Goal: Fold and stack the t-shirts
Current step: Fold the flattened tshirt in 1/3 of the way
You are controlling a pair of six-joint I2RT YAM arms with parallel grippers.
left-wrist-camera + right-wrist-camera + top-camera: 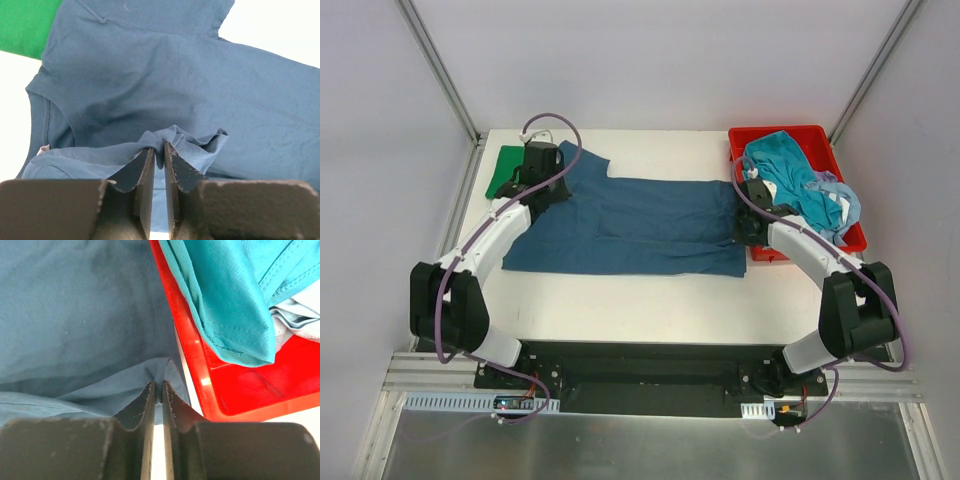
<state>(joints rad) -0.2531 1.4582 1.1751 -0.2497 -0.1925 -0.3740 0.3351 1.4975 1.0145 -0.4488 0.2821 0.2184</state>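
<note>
A dark navy-blue t-shirt (630, 225) lies spread across the table, its neck end to the left. My left gripper (542, 172) is shut on a bunched fold of the shirt (175, 140) near the collar and sleeve. My right gripper (752, 212) is shut on the shirt's hem corner (160, 371) beside the red bin. A bright green t-shirt (507, 168) lies folded at the far left, also in the left wrist view (25, 25). A teal t-shirt (790, 165) and a pale blue one (835, 198) are heaped in the bin.
The red bin (815, 135) stands at the back right; its wall (200, 375) is just right of my right fingers. White table (650, 310) extends in front of the shirt. Grey walls and metal frame posts enclose the cell.
</note>
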